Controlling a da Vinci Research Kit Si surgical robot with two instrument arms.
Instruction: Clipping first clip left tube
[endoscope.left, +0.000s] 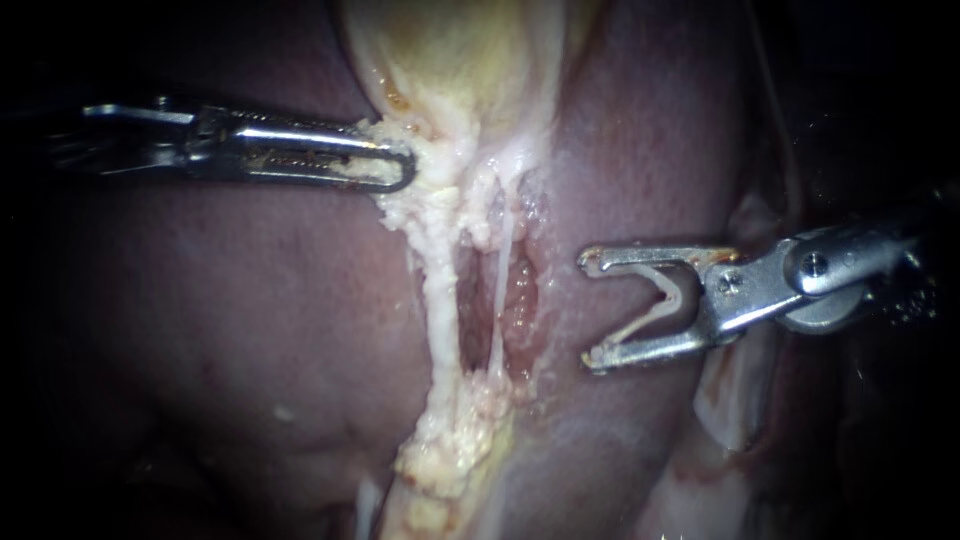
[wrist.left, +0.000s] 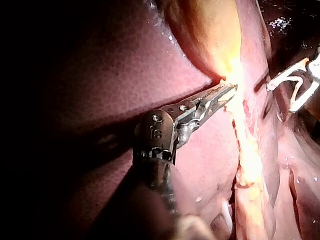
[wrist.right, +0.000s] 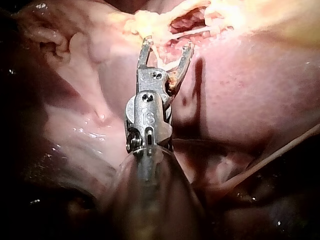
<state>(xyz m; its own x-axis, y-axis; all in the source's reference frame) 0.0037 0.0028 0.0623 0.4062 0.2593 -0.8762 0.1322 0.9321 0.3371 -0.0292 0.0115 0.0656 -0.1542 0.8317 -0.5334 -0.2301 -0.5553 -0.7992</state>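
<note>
The pale yellow gallbladder (endoscope.left: 460, 60) hangs from above over the dark red liver (endoscope.left: 250, 300). Two strands run down from its neck: the thick, fat-covered left tube (endoscope.left: 437, 300) and the thin white right tube (endoscope.left: 497, 300). My left instrument (endoscope.left: 400, 165) is shut on fatty tissue at the gallbladder's neck, which the left wrist view (wrist.left: 229, 91) confirms. My right instrument (endoscope.left: 591, 311) stands to the right of both tubes, jaws wide open, touching neither. A V-shaped clip (endoscope.left: 665, 300) sits between its jaws. In the right wrist view the open jaws (wrist.right: 167, 44) point at the tubes just ahead.
A raw reddish window (endoscope.left: 520, 300) lies between and beside the tubes. Yellow fat (endoscope.left: 450, 450) clumps where the tubes meet below. Pale, folded tissue (endoscope.left: 730, 390) lies under my right instrument's shaft. My right instrument (wrist.left: 292, 87) also shows in the left wrist view.
</note>
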